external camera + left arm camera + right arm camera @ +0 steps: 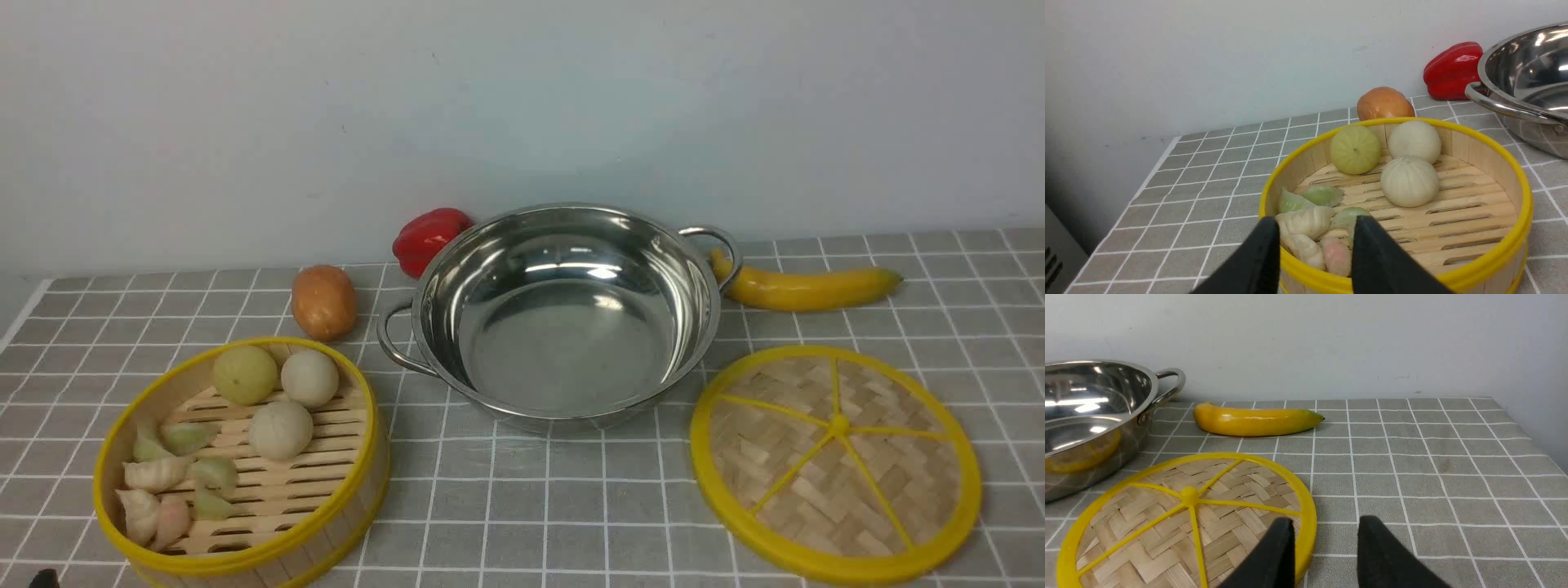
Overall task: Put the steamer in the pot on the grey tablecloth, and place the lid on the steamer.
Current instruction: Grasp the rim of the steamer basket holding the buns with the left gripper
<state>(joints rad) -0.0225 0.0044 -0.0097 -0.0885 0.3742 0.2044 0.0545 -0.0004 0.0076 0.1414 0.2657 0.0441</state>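
The steamer [245,474], a yellow-rimmed bamboo basket holding toy buns and dumplings, stands at the front left of the grey tablecloth [571,506]. The empty shiny pot [563,318] sits at the middle back. The lid [834,461], a woven disc with yellow spokes, lies flat at the front right. My left gripper [1316,228] is open, hovering at the near rim of the steamer [1453,212], holding nothing. My right gripper [1327,526] is open too, in front of the lid [1188,522], short of its near edge, with neither finger above it.
A red pepper [429,237] and a brown-orange fruit [324,302] lie left of the pot by the wall. A banana [808,287] lies behind the pot's right handle. The cloth ends at the left [1147,179] and right [1527,428] table edges.
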